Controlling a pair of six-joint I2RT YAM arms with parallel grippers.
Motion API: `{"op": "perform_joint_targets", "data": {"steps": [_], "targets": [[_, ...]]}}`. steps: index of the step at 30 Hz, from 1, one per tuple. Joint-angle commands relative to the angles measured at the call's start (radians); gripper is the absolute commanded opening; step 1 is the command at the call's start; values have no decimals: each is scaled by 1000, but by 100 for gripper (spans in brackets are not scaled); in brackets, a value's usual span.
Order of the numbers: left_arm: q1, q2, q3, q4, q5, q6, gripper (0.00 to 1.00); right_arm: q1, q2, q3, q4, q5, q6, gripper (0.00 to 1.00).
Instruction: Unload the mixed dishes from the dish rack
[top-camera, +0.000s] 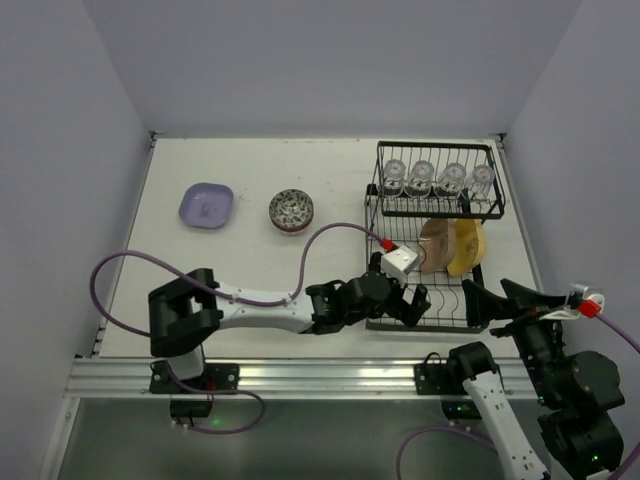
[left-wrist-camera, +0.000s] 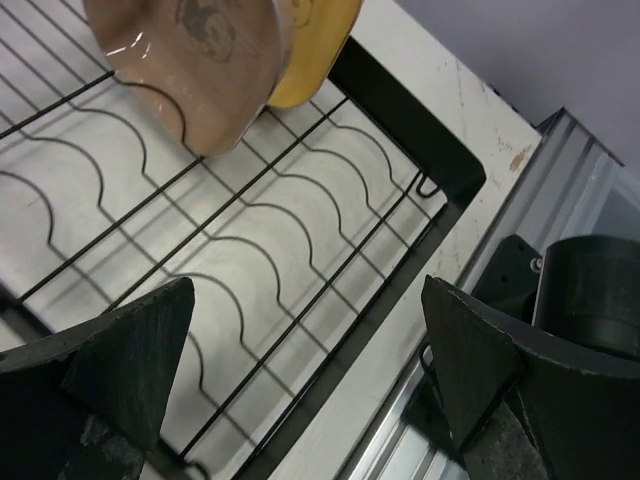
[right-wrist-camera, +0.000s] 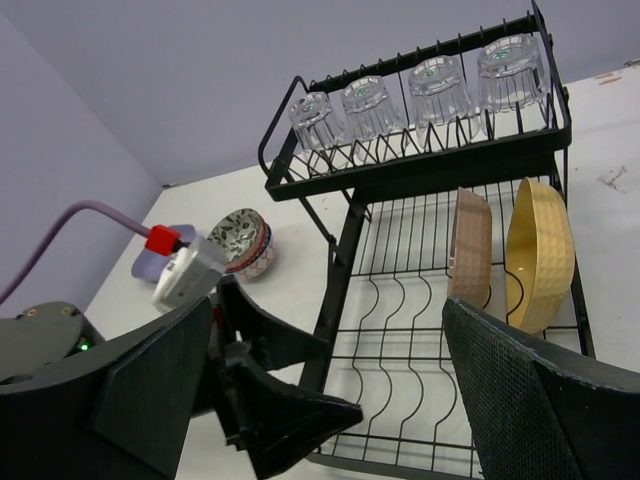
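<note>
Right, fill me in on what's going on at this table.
Two robot arms are unloading a dish rack. The left gripper is open and empty over the rack's lower tier, short of the brown plate and yellow plate standing there. The right gripper is open too, by the rack's near right corner. Four glasses sit on the upper shelf. A lavender plate and a patterned bowl lie out on the table.
</note>
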Motion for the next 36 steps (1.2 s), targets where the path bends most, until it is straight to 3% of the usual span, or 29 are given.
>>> {"op": "perform_joint_targets", "data": {"steps": [1,12,21,30,32,36], "targets": [[2,105,124,171,-41,4,100,0,22,21,-2,-21,-2,99],[4,409,368,236,-103,188,96,0,4,24,-5,-73,-19,99],[54,515,523,165,-136,276,93,0,-2,27,-12,-85,-34,99],[126,602,612,128,18,279,92,0,1,27,-6,-114,-40,99],[146,628,653,93,80,268,87,2,2,29,-8,-117,-40,99],[151,598,589,159,144,260,66,0,-4,27,-8,-116,-45,99]]}}
